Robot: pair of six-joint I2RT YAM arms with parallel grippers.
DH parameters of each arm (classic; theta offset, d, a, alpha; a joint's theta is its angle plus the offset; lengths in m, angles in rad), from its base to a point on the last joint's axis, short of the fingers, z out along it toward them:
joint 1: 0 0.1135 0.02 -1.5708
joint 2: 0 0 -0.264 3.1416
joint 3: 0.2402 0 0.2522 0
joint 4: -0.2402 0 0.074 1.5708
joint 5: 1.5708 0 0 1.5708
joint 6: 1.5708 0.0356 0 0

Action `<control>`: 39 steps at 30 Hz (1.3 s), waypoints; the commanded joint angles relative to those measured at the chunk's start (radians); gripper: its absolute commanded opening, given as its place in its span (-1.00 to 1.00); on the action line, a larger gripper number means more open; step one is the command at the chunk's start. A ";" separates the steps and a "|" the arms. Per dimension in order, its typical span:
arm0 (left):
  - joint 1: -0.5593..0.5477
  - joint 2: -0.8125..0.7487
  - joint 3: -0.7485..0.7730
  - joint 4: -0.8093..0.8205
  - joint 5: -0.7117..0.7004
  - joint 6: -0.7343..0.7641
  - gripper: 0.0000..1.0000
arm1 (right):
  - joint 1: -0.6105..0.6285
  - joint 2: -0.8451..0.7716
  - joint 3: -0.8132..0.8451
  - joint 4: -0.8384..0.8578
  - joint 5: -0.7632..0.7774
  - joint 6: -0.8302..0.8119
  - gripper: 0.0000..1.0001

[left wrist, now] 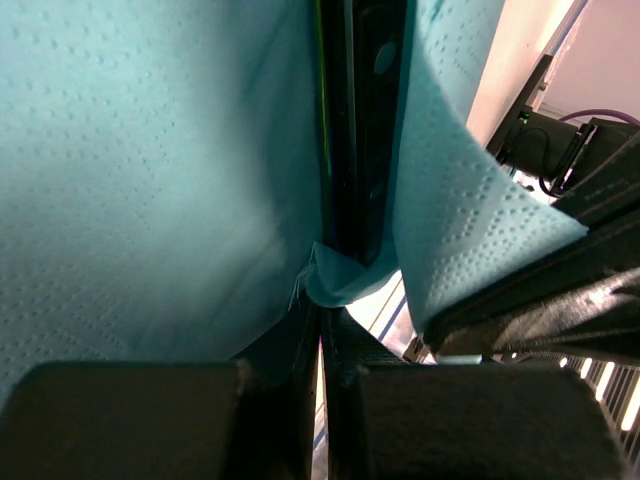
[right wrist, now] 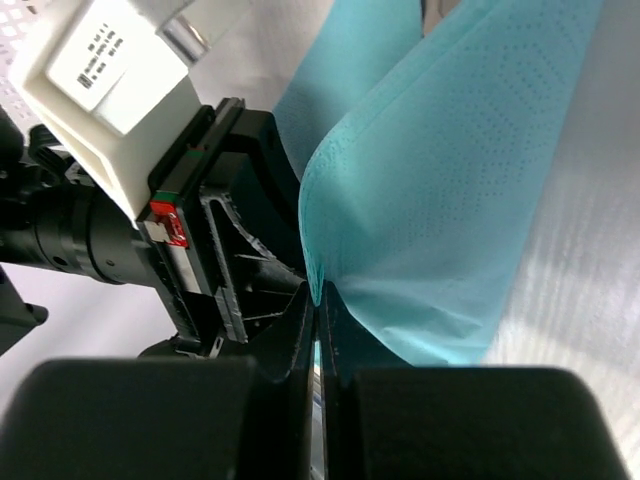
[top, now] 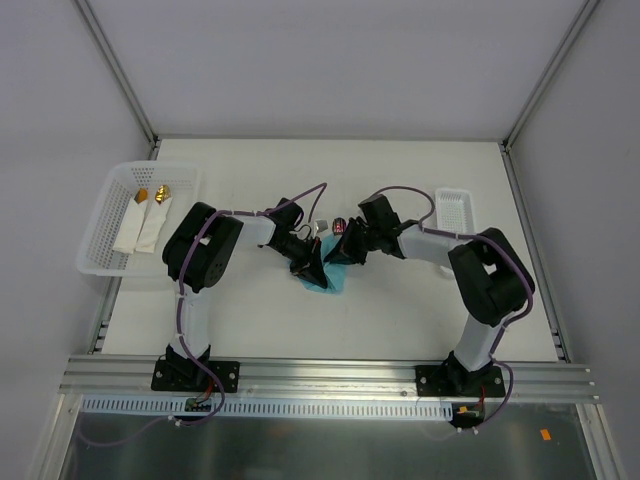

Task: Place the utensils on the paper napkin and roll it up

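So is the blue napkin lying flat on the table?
No, the left gripper and right gripper pinch the blue napkin, curling it.

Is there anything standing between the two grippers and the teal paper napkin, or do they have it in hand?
Nothing visible stands between them. The left gripper and the right gripper are each shut on a fold of the paper napkin, and their tips are close to each other.
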 commanded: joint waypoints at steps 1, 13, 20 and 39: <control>0.014 0.020 -0.024 0.000 -0.094 0.006 -1.00 | 0.005 0.012 0.013 0.079 -0.031 0.049 -1.00; 0.015 0.012 -0.027 0.000 -0.097 0.009 -1.00 | 0.005 0.089 -0.016 0.148 -0.052 0.077 -0.92; 0.018 -0.006 -0.036 0.000 -0.100 0.012 -1.00 | 0.004 0.126 -0.036 0.145 -0.058 0.064 -0.45; 0.035 -0.334 -0.174 0.074 -0.096 -0.022 -1.00 | -0.006 0.173 -0.072 0.145 -0.078 0.015 0.37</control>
